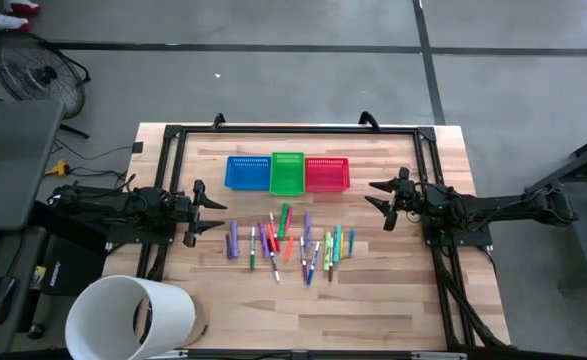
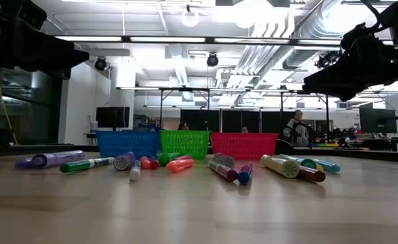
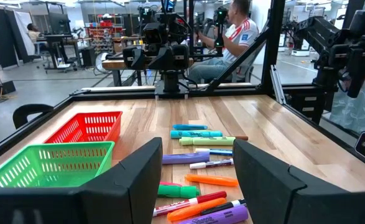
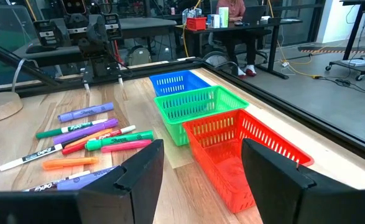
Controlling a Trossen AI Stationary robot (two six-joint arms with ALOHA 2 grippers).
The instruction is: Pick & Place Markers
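Note:
Several markers in purple, green, orange, red, blue and yellow lie flat on the wooden table, in front of three mesh baskets. They also show in the low view, the left wrist view and the right wrist view. My left gripper is open and empty at the table's left side, above the table. My right gripper is open and empty at the table's right side, above the table. Neither touches a marker.
A blue basket, a green basket and a red basket stand side by side behind the markers. A black frame runs around the table. A white cylinder stands at the near left corner.

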